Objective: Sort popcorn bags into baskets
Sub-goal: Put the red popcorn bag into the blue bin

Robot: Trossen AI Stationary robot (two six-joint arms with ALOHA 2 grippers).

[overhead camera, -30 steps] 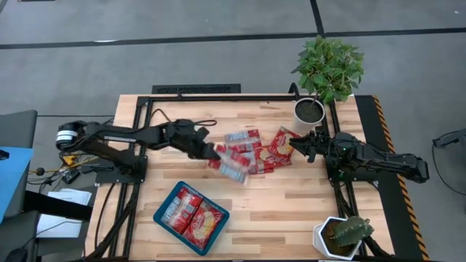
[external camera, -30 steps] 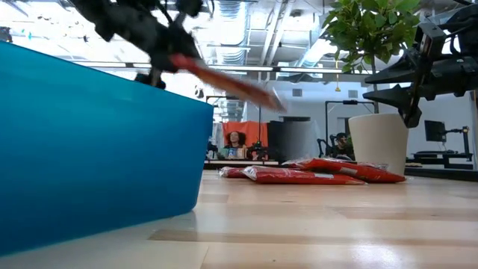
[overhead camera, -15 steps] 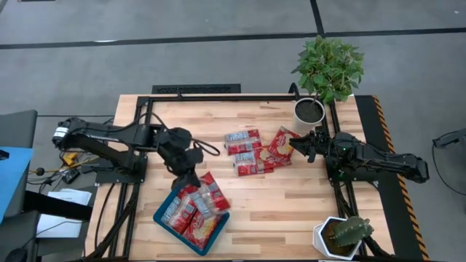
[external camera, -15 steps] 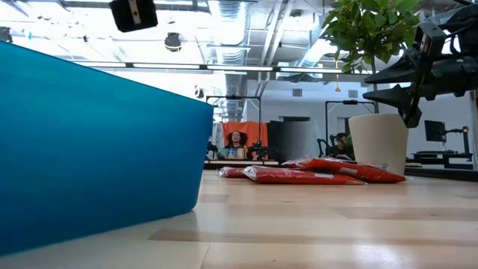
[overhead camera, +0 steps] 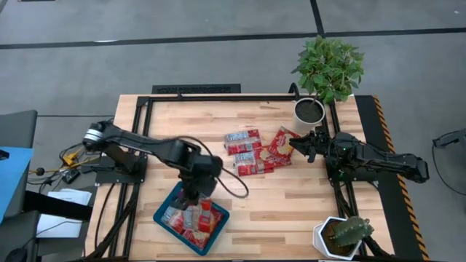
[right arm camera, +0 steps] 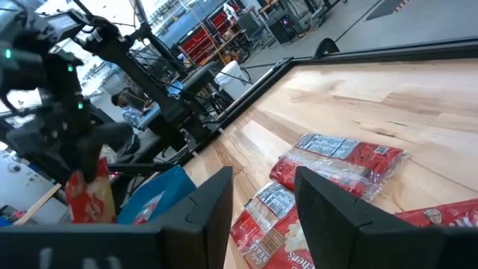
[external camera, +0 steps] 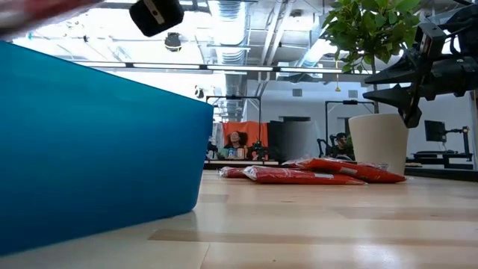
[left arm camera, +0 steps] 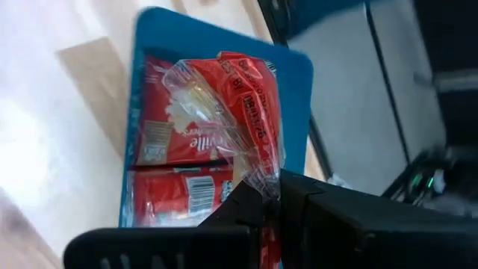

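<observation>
The teal-blue tray (overhead camera: 157,217) sits near the table's near-left edge with red popcorn bags (overhead camera: 182,222) lying flat in it. My left gripper (overhead camera: 194,198) hovers over the tray, shut on one red bag (left arm camera: 239,97), which also shows in the right wrist view (right arm camera: 89,198). Several more bags (overhead camera: 247,151) lie in a loose pile mid-table, resting flat on the wood and partly on each other (external camera: 314,173). My right gripper (overhead camera: 295,143) waits open at the pile's right end, above the table (right arm camera: 261,202). My left gripper pinches the bag between its two fingers by the clear crimped end seam (left arm camera: 261,178), coming from above and pointing down. The bag hangs below the fingers over the tray. Whether its lower end touches the bags in the tray, I cannot tell.
A white pot with a leafy plant (overhead camera: 309,110) stands at the far-right corner, just behind my right gripper. A white pot with a cactus (overhead camera: 338,234) stands at the near-right corner. Bare wood (overhead camera: 277,200) lies between tray and pile.
My left gripper has carried the bag from the pile's left side toward the table's near-left, ending above the tray. The bag, lifted clear throughout, now hangs over the bags in the tray. The pile has stayed put.
</observation>
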